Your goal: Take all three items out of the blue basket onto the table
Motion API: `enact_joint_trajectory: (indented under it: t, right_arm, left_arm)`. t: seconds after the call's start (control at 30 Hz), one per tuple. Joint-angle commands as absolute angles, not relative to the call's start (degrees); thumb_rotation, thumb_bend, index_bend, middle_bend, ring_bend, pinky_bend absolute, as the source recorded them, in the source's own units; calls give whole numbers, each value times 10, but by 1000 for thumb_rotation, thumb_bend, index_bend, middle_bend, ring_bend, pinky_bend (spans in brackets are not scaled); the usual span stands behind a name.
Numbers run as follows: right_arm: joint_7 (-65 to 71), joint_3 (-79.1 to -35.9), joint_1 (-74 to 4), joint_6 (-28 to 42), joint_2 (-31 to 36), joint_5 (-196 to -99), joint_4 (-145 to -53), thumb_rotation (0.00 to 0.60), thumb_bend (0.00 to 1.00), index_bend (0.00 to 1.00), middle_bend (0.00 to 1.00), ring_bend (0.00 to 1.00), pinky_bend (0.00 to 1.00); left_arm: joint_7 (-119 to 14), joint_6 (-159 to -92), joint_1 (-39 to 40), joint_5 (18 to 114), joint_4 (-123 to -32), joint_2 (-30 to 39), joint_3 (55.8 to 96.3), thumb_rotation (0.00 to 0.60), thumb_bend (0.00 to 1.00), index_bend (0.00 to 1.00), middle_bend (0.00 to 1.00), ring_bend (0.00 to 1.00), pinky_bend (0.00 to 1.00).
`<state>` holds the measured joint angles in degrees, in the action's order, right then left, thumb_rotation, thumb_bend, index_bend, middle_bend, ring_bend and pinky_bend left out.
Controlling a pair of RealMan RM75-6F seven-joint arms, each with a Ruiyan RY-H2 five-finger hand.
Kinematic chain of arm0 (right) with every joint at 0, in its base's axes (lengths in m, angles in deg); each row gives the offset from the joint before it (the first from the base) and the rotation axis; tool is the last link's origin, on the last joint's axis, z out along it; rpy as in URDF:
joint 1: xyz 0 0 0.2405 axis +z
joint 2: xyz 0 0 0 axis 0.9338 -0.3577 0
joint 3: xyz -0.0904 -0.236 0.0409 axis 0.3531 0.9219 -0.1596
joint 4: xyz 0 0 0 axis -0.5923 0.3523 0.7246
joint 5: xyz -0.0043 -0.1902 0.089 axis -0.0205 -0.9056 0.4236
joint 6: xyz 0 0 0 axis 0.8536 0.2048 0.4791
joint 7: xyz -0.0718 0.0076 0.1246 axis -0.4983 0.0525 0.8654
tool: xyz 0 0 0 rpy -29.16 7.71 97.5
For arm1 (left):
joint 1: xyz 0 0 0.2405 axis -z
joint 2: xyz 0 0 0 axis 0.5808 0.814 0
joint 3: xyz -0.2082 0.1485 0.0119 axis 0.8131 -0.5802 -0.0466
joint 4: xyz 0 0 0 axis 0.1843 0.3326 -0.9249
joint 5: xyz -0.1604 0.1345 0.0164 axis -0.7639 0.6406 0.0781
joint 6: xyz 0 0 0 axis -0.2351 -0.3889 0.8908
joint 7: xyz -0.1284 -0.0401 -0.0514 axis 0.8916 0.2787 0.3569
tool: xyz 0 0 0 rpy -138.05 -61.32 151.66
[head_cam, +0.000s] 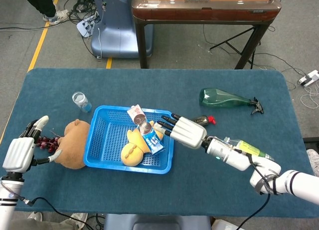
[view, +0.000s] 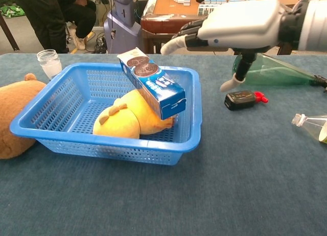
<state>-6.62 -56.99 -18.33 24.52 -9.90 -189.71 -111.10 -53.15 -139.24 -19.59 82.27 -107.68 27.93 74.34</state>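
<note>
The bench [head_cam: 234,190], covered in dark blue cloth, is carrying everything here. The blue basket [head_cam: 99,146] is sitting left of its middle, and two things are showing inside it: a yellow plush toy [head_cam: 132,151] is lying on the basket floor, and a blue cookie box [view: 153,83] is leaning tilted across the top of that toy, one end pointing up toward the far rim. Whether anything else is lying under them I cannot tell.

A brown plush bear [head_cam: 72,143] is lying on the bench, touching the basket's left wall. The right hand [head_cam: 182,130] is hovering over the basket's right rim, its fingers [view: 179,42] spread wide and reaching toward the box, holding nothing. The left hand [head_cam: 20,151] is hanging at the bench's left edge beside the bear, fingers apart, with a small dark red cluster [head_cam: 46,141] between it and the bear.

A green bottle [head_cam: 224,98] is lying on its side far right. A clear plastic bottle [view: 311,126] is lying near the right edge. A small glass jar [head_cam: 80,101] is standing beyond the basket's far left corner. A black object with a red tip [view: 244,98] is resting just right of the basket.
</note>
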Motion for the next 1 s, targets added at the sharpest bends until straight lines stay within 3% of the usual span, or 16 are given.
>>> enact_joint_trajectory:
  t: [0.03, 0.33, 0.73, 0.9, 1.0]
  right_arm:
    - [-69, -567, -158, 260, -67, -1896, -1084, 600, 103, 73, 102, 76, 214]
    - [-84, -570, -93, 296, -18, -1886, -1054, 600, 103, 73, 102, 76, 214]
    - [-186, -593, -24, 400, 3, -1813, -1072, 600, 103, 77, 139, 76, 213]
    - [-214, -594, -18, 400, 18, -1786, -1073, 600, 113, 225, 278, 112, 212]
    - [-207, -589, -17, 381, 28, -1788, -1061, 600, 151, 415, 413, 219, 211]
  left_arm:
    - [-528, -1394, -198, 823, -1076, 281, 744, 359, 207, 1, 83, 65, 240]
    - [-518, -1396, -203, 820, -1070, 283, 748, 360, 207, 1, 83, 65, 238]
    - [-501, -1395, -209, 819, -1057, 283, 750, 360, 207, 1, 83, 65, 238]
    - [-492, -1398, -212, 820, -1052, 283, 752, 360, 207, 2, 83, 65, 238]
    - [-489, -1398, -214, 820, -1049, 283, 752, 361, 207, 2, 83, 65, 238]
